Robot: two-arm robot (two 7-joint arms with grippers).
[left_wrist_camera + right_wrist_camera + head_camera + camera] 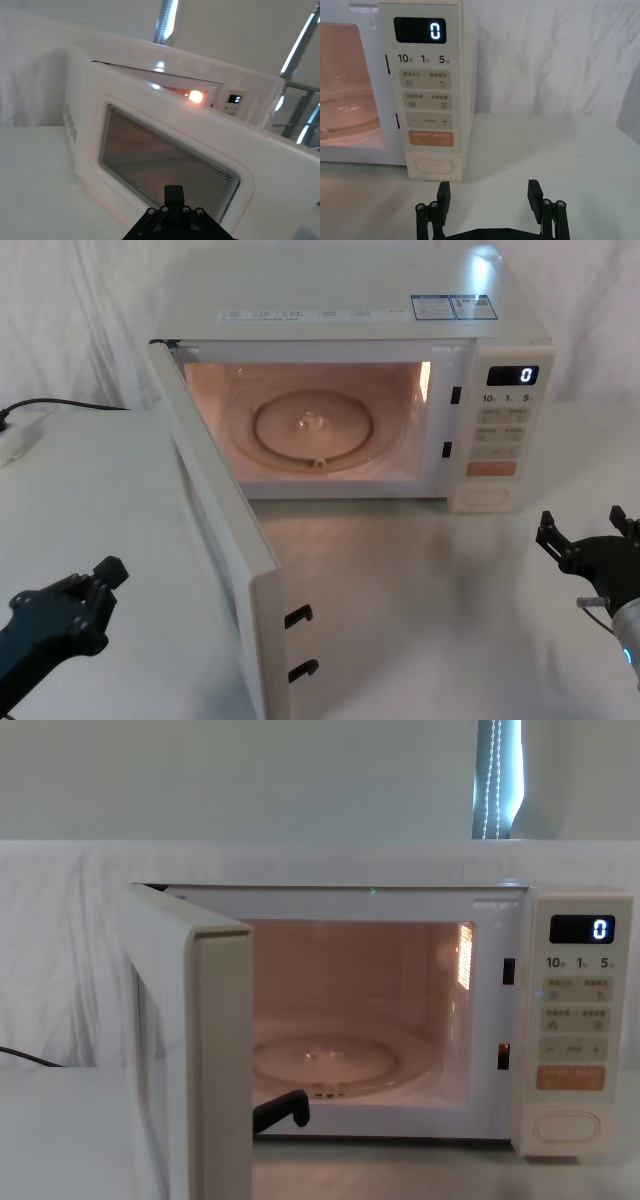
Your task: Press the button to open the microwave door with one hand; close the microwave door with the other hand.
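Observation:
The microwave door (215, 530) stands swung wide open toward me, its edge with two black latch hooks facing front. Its outer side with the dark window, the microwave door (170, 160), faces my left gripper (108, 572), which hovers low at the left of the door and looks shut (173, 191). The lit cavity is exposed. The button (486, 496) is the cream pill-shaped key at the foot of the control panel, seen close as the button (434, 166). My right gripper (583, 522) hangs open in front of the panel, a little to the right of the button and apart from it (489, 189).
A glass turntable (312, 428) lies inside the cavity. The display (434, 31) reads 0. A black cable and white power strip (15, 435) lie at the far left of the white table. White cloth hangs behind the microwave.

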